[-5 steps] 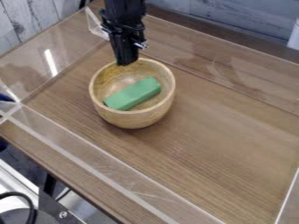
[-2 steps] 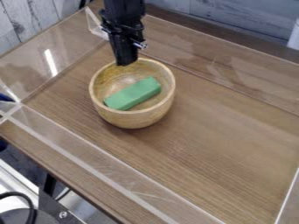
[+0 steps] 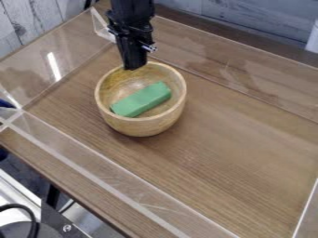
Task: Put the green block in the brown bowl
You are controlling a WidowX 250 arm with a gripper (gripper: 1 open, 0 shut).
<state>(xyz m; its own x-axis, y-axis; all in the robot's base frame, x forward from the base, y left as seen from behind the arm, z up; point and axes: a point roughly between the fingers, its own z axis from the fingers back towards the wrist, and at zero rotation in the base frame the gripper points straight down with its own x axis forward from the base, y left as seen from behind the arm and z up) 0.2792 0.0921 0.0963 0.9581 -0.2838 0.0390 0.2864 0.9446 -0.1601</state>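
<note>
My pincer (image 3: pixel 132 63): closed tight, the two black fingers pressed together with nothing between them; it holds nothing.
What my pincer touches: it hangs just above the far rim of the bowl; I cannot tell whether the tips brush the rim.
My arm (image 3: pixel 129 14): black, coming down from the top edge of the picture, left of centre, with the pincer pointing straight down.
Bowl (image 3: pixel 107 111): round, light-brown wood with thick walls, standing on the table left of centre, directly below and in front of my pincer.
Green block (image 3: pixel 141 99): a small flat green bar lying inside the bowl, on its pale bottom, slanting from lower left to upper right, apart from my pincer.
Table (image 3: pixel 236 139): brown wood grain, edged by low clear walls.
</note>
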